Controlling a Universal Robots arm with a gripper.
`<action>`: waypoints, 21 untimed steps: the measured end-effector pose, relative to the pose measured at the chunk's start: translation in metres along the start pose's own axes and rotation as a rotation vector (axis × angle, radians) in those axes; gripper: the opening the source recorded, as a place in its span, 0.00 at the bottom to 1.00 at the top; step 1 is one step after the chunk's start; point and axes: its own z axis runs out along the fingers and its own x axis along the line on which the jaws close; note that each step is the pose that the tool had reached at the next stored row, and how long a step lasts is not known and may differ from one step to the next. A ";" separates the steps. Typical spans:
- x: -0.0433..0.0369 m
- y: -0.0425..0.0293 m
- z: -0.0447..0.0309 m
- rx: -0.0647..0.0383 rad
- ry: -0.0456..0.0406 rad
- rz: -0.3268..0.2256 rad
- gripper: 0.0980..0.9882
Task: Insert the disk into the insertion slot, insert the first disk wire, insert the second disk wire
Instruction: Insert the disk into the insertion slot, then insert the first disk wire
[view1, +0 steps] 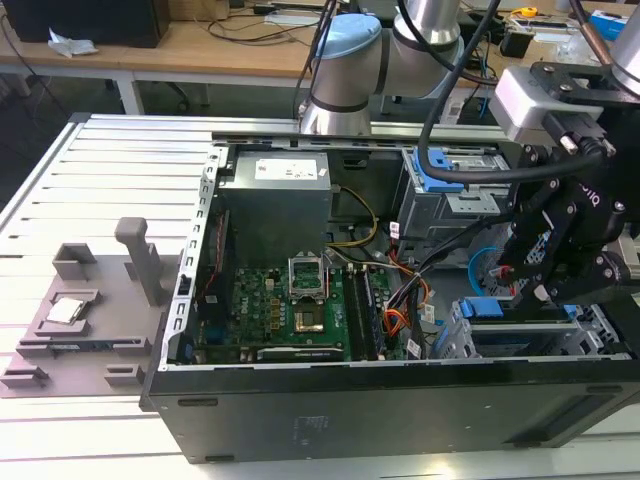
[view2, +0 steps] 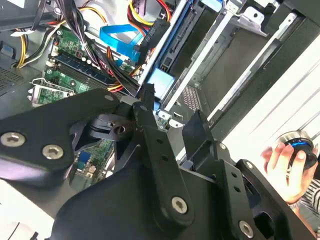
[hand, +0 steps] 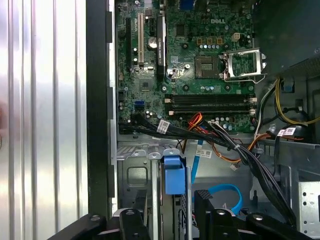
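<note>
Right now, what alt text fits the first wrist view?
The gripper is poised over the blue-framed disk, which stands edge-on in the grey insertion slot; beyond are the light-blue second disk wire, a dark wire bundle and the green motherboard.

One open computer case (view1: 400, 420), one motherboard (view1: 275, 300), one power supply (view1: 275, 205). Two drive cages: upper cage (view1: 470, 205), lower cage (view1: 460, 335). One blue-framed disk (hand: 174, 175), one light-blue flat cable (hand: 225, 191), one gripper (view2: 170, 106), one hand (view2: 287, 160).

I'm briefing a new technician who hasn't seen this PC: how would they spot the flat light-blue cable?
In the open black computer case, look past the green motherboard toward the grey drive cage. There the light-blue cable curves in a loop. Unlike the bundled orange, red and black wires beside it, it is one flat ribbon.
</note>
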 end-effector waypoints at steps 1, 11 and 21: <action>0.0000 0.0000 0.0000 0.000 0.0000 0.000 0.45; 0.0000 0.0000 0.0002 0.000 0.0000 0.000 0.01; 0.0000 -0.0018 0.0005 0.000 -0.0004 0.000 0.01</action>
